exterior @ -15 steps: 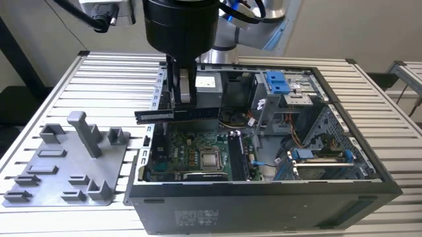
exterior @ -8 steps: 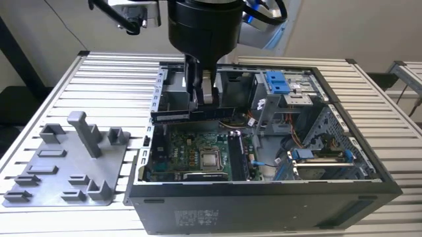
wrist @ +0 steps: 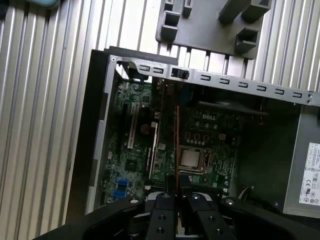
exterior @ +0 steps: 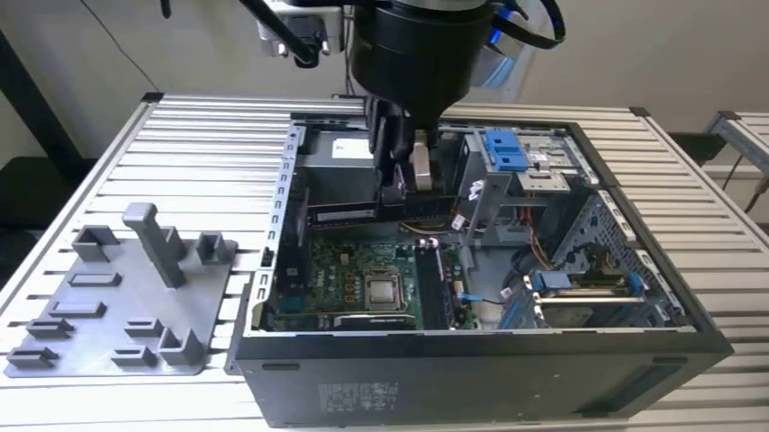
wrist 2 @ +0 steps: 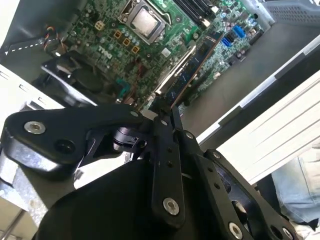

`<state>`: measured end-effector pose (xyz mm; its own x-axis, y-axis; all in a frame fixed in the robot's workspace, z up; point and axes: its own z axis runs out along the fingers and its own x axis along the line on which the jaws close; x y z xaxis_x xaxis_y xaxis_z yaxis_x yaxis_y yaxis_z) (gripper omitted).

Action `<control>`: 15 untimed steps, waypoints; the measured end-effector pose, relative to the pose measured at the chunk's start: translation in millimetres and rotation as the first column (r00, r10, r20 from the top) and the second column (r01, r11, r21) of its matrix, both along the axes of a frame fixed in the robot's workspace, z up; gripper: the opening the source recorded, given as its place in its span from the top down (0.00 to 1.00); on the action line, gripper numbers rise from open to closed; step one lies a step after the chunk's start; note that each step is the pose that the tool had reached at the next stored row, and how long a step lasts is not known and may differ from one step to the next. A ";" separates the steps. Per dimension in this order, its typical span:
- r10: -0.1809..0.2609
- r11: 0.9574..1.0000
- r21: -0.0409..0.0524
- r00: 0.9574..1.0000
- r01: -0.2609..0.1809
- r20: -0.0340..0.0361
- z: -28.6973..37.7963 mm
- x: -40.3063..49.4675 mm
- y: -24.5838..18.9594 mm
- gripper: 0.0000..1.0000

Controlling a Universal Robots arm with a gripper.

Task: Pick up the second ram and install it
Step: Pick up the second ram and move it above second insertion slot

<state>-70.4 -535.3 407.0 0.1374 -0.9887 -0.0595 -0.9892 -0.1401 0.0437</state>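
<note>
Gripping the second ram (wrist 2: 192, 67), tool (wrist 2: 162, 107) above the motherboard (wrist 2: 105, 47).

Exterior view: slatted aluminium table (exterior: 180, 144) spans 9 to 3 o'clock. Plain pale wall (exterior: 108, 45) behind it, 10 to 12 o'clock. Corner of a second slatted table (exterior: 743, 135) at 3 o'clock. Dark shape (exterior: 36, 193) at 9 o'clock, kind unclear. Light soft and even.

The hand (wrist 2: 165, 111) is showing matte black linked fingers (wrist 2: 167, 165) studded with silver screws (wrist 2: 171, 205); above the hand, a glossy black cylindrical wrist (exterior: 415, 45) is trailing black cables (exterior: 549, 27).
</note>
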 end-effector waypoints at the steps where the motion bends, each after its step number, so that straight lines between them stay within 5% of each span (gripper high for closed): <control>1: 0.001 1.000 0.000 1.000 -0.001 0.000 -0.1 3.4 0.0 0.86; 15: 0.010 1.000 0.000 1.000 -0.010 0.000 -2.0 47.7 -0.2 0.86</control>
<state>-22.7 -535.5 405.0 0.1469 -0.9873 -0.0597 -0.9878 -0.1496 0.0436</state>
